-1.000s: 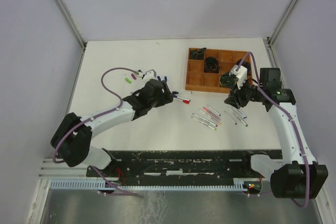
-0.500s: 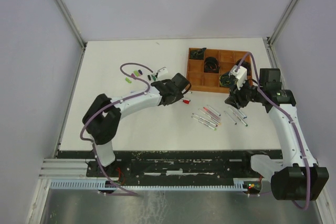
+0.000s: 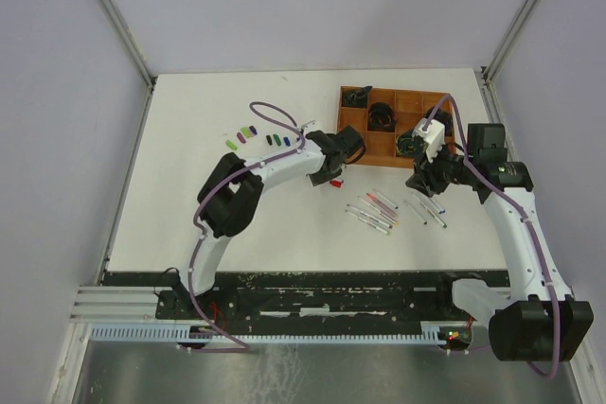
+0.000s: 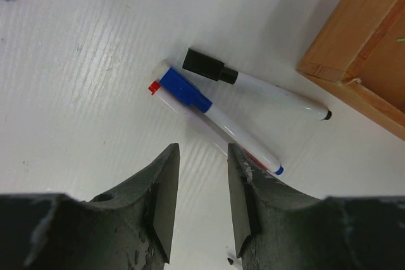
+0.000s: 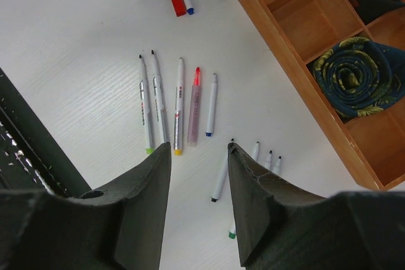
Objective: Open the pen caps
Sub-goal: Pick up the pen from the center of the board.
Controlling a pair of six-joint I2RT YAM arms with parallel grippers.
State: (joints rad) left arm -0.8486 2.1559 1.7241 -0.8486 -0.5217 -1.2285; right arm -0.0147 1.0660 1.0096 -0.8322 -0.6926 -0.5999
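Observation:
Three capped pens lie close together by the tray corner: one with a black cap (image 4: 204, 63), one with a blue cap (image 4: 183, 90), and a red one (image 4: 154, 86) half hidden under the blue. My left gripper (image 4: 202, 150) hovers just short of them, open, with only bare table between its fingers; from above it (image 3: 328, 174) sits over these pens (image 3: 333, 181). Several loose pen caps (image 3: 275, 139) lie in a row to its left. My right gripper (image 5: 198, 150) hangs open above uncapped pens (image 5: 180, 105), holding nothing.
A brown compartment tray (image 3: 352, 144) stands at the back right, holding rolled dark fabric (image 5: 354, 74). More pens (image 3: 426, 207) lie under the right gripper (image 3: 419, 183), and a second row (image 3: 374, 210) lies mid-table. The left arm's purple cable (image 3: 275, 115) loops over the caps.
The left arm swung right, away from the loose caps and over to the capped pens by the tray, and its jaws narrowed. The right arm held still.

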